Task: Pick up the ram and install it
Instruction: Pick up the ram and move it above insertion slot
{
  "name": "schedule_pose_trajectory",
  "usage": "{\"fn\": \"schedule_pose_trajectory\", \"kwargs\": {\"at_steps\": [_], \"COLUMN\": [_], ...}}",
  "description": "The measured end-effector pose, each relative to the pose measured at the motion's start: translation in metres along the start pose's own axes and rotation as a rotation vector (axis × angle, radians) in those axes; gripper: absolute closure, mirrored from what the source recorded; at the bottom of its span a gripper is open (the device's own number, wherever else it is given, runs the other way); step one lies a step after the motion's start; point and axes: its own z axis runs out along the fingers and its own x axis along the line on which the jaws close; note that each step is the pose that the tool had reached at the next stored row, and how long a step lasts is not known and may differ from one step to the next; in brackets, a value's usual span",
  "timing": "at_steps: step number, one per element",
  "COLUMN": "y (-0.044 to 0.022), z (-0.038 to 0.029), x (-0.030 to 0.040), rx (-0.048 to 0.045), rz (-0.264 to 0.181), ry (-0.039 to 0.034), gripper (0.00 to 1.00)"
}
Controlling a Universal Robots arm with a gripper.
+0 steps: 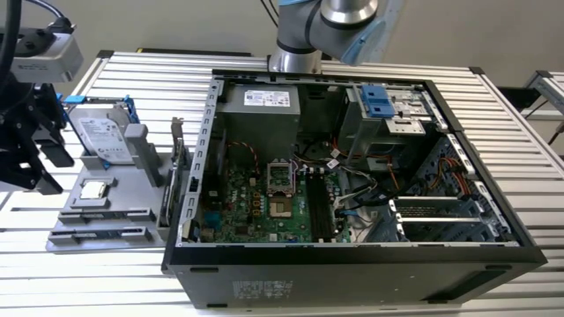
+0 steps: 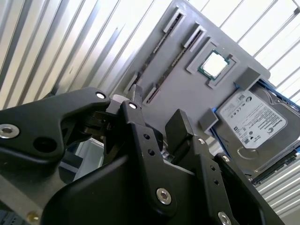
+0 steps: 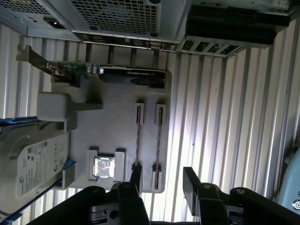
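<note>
Grey holder (image 3: 112, 122) carries the ram (image 3: 159, 140) on edge in its slot; the gripper (image 3: 162, 174) hangs above, jaws apart and empty, so this looks like the approach to pick. Gripping needs fingers (image 3: 189, 177) straddling the thin board squarely; a neighbouring slot (image 3: 138, 136) crowds one side, slatted table (image 3: 215, 117) lies open beyond

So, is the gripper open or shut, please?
Open: the gripper shows its fingers apart in the first wrist view, gripping nothing.

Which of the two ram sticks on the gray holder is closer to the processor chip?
The ram stick right beside the processor chip. The other ram stick lies one slot farther out, along the gray holder edge.
</note>
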Motion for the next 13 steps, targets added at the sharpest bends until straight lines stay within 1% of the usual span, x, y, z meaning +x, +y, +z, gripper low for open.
{"fn": "schedule_pose_trajectory", "kwargs": {"at_steps": [13], "y": [-0.0001], "z": [0.0083], "x": [0.0001], "rx": [0.0], "rz": [0.0], "ry": [-0.0001], "gripper": [0.0]}}
